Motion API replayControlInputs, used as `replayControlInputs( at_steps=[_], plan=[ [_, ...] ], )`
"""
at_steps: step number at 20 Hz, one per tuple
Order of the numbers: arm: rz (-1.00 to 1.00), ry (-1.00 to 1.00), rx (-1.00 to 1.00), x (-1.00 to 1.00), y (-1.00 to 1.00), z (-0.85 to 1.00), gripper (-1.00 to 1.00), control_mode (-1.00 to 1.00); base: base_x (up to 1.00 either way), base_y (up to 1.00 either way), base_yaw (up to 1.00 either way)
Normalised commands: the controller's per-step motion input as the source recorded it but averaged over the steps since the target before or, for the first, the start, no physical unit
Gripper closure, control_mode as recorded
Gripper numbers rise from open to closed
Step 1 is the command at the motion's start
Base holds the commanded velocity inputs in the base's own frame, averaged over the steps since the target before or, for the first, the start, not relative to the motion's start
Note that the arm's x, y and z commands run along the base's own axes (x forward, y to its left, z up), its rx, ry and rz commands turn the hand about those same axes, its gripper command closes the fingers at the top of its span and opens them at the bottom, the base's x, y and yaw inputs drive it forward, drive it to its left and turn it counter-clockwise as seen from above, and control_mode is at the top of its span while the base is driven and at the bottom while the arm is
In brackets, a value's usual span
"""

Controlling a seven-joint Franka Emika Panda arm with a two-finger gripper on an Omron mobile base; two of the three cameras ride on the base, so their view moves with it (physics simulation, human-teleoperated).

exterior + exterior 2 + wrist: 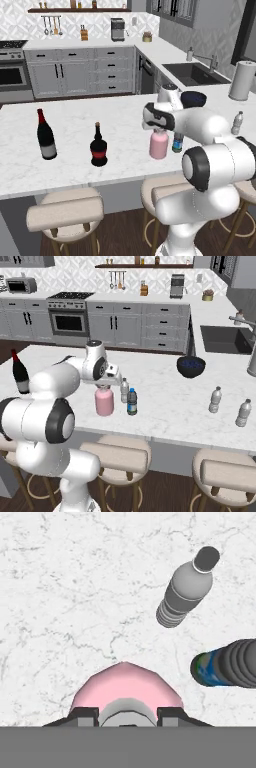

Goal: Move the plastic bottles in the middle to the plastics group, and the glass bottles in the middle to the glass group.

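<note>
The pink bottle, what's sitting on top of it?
The gripper sits over the pink bottle, shut on its pale neck. The cap's top is hidden by the gripper.

White marble island counter (75,165), padded stools (65,215) tucked under near edge over dark wood floor (125,235). At 12 o'clock: grey cabinets (125,326), oven (67,321), patterned tile wall (75,25), wooden shelf (75,10). At 2 o'clock: dark sink (195,74), faucet (212,62).

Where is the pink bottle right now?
The pink bottle stands on the white marble counter, under the gripper, which is shut on its neck. In the right base view the clear bottle and blue-label bottle stand just right of it.
</note>
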Motion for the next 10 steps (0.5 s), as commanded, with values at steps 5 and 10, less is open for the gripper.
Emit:
replayControlInputs(
  at_steps=[5, 10],
  plan=[
    [0.21, 0.02, 0.03, 0.46, 0.52, 0.30, 1.00, -1.00, 0.00, 0.00, 0.00],
    [0.31, 0.01, 0.03, 0.75, 0.41, 0.03, 1.00, -1.00, 0.00, 0.00, 0.00]
  ],
)
